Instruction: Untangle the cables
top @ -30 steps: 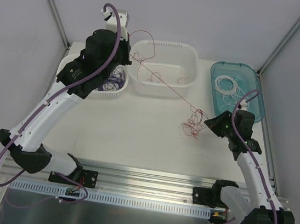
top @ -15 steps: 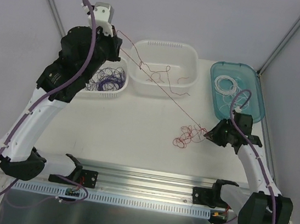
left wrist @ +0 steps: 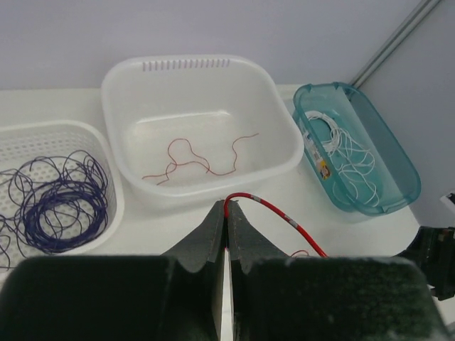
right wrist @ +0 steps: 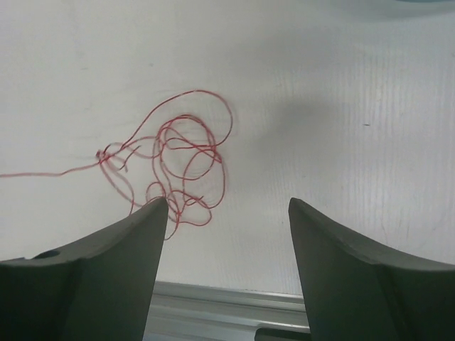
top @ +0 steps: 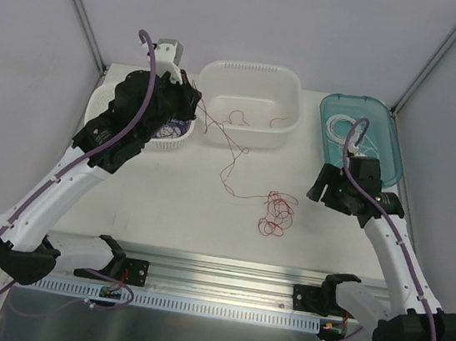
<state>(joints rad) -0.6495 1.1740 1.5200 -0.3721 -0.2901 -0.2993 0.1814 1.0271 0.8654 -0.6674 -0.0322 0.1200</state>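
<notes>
My left gripper (left wrist: 227, 204) is shut on a thin red cable (left wrist: 277, 212) that arcs off to the right. In the top view this gripper (top: 193, 100) hangs by the left end of the white tub (top: 291, 103). From it the red cable (top: 231, 158) trails slack down to a red tangle (top: 275, 215) on the table. My right gripper (right wrist: 229, 201) stands open and holds nothing, with the red tangle (right wrist: 178, 163) lying on the table just beyond its left finger. Another red cable (left wrist: 192, 160) lies inside the tub.
Purple cables (left wrist: 60, 206) are coiled in a perforated white basket (left wrist: 50, 128) at the left. White cables (left wrist: 345, 153) lie in a teal tray (left wrist: 394, 163) at the right. An aluminium rail (top: 223, 275) runs along the near edge.
My right gripper opened and let go of the red cable, then drew back. The taut red line went slack and the tangle settled on the table. My left gripper shifted towards the tub.
</notes>
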